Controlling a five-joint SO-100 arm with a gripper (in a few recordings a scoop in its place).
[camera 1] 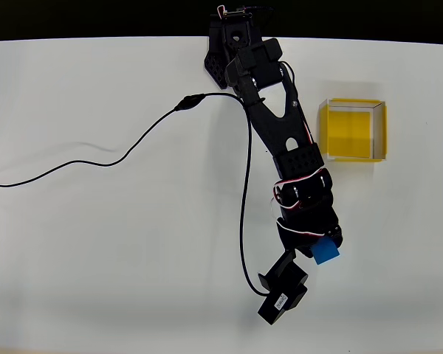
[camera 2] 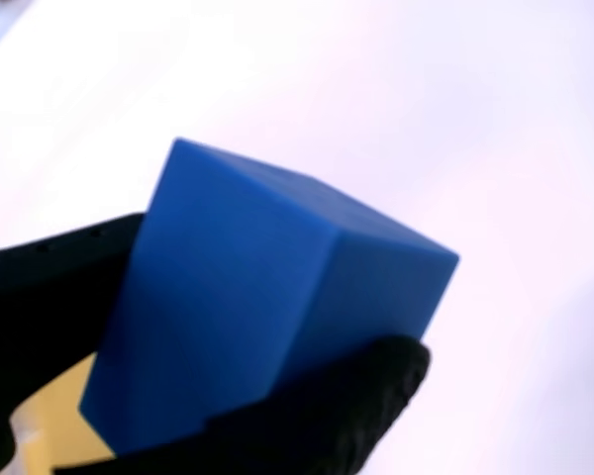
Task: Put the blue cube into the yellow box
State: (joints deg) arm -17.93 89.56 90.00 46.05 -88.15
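1. A thin black cable (camera 1: 96, 164) snakes across the left part of the plain white tabletop (camera 1: 96, 243) in the overhead view, running from the left edge up toward the arm's base.
2. The black jointed robot arm (camera 1: 269, 118) reaches from the top edge down and to the right, red and white wires looping around its wrist.
3. At the arm's lower end, the black two-finger pincer (camera 1: 317, 247) is pinching the small solid bright-blue cube (camera 1: 326, 252); a black camera block juts out below and to the left of it.
4. In the wrist view the blue cube (camera 2: 267, 307) sits tilted between the black fingers (camera 2: 317, 416), one finger pressing from the left and one from below, with a patch of yellow showing at the lower left.
5. The square shallow yellow box (camera 1: 352, 130), with a bright yellow floor and thin pale walls, stands on the tabletop toward the upper right, well apart from the cube.
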